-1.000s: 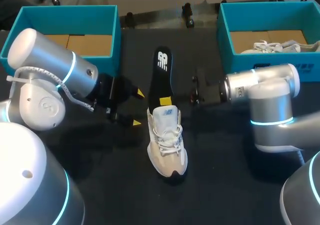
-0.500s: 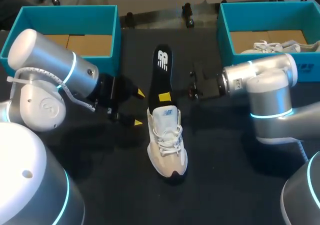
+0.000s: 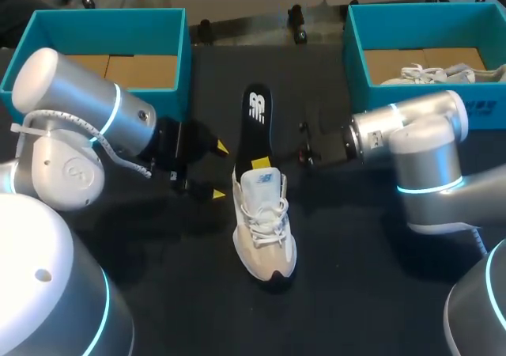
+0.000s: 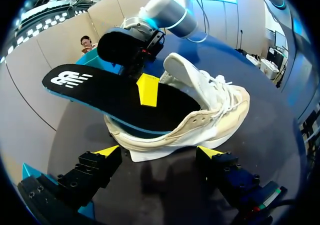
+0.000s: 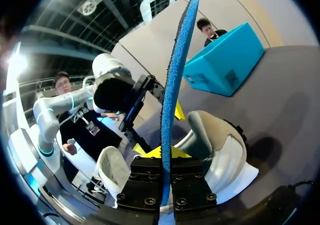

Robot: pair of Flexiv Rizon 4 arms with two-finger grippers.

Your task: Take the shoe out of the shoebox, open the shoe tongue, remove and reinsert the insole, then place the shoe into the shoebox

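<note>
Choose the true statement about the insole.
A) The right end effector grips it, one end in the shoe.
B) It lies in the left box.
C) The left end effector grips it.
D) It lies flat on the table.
A: the right end effector is shut on the insole, whose other end sits in the shoe.

Left fingers (image 4: 95, 167) apart, right fingers (image 5: 145, 185) pinched.

table: black matte tabletop (image 3: 356, 293), across the whole scene | spare shoe: white laced sneaker (image 3: 443, 73), lying inside the far-right teal open box (image 3: 411, 99) | liners: flat brown cardboard sheet (image 3: 134, 70) on the floor of the far-left teal open box (image 3: 111, 20); another brown cardboard sheet (image 3: 391, 62) under the sneaker
</note>
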